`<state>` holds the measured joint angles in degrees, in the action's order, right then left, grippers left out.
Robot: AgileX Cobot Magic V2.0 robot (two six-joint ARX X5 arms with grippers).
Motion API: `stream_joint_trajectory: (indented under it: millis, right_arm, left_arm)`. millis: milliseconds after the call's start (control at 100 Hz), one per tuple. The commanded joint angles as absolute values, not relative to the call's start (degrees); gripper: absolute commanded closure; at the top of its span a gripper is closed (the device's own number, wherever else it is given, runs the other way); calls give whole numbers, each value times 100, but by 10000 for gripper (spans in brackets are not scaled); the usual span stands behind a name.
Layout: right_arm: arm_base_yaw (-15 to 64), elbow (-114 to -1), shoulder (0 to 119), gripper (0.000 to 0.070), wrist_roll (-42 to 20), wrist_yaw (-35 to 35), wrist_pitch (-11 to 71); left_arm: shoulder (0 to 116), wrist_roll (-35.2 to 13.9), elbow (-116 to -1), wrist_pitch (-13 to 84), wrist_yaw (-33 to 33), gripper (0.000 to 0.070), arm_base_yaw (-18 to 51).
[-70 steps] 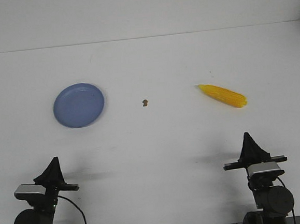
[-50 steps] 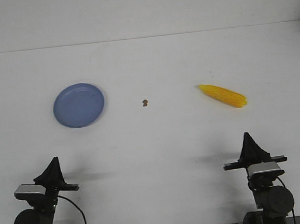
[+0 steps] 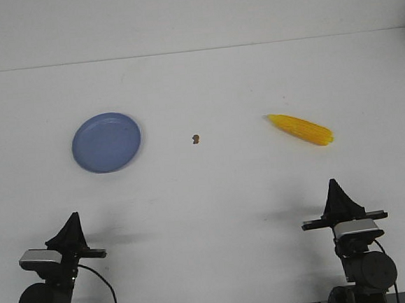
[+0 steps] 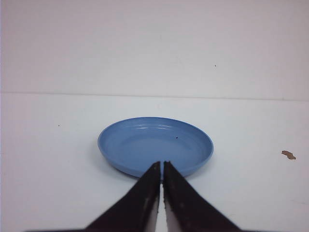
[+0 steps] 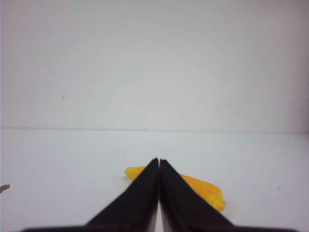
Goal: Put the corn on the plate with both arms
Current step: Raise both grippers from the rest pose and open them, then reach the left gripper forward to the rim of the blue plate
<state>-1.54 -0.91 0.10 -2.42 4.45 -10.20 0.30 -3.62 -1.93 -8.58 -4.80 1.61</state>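
Front view: corn lies flat on table, right side, pointed tip toward centre, well apart from plate on left. Plate holds nothing. Small brown speck sits between them. My right gripper is pressed together, near side of corn, not touching. My left gripper is pressed together too, facing plate. Nothing done yet: grasp, carry, placing all remain.
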Motion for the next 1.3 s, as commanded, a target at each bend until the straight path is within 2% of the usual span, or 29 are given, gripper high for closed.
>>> stream_joint_trajectory:
  millis: [0,250,380,510,770,1070,1290]
  right_arm:
    - [-152,-73,8,694,-301,447,-1096]
    - [-152,-106,8,694,-322,449,-1446]
    - [-150,-344,10,694,-325,449,-1221]
    - [-152,-851,12,694,-327,449,-401]
    - [-152,-2257,425,694,-368,460,1166]
    - [-152,-4088,1844,694,-368,460,3144]
    - [-152,-5166,3013,694,-364,460,4440]
  left_arm:
    - [19,-375,-82,-943,-484,688,152]
    - [23,-421,-449,-871,-482,688,152]
    - [115,-421,-991,-589,-276,688,150]
    - [458,-419,-1708,-169,25,688,150]
    - [1896,-412,-3461,1022,30,688,150]
    - [3701,-414,-5339,2880,25,688,150]
    - [4576,-414,-5909,3675,23,688,152]
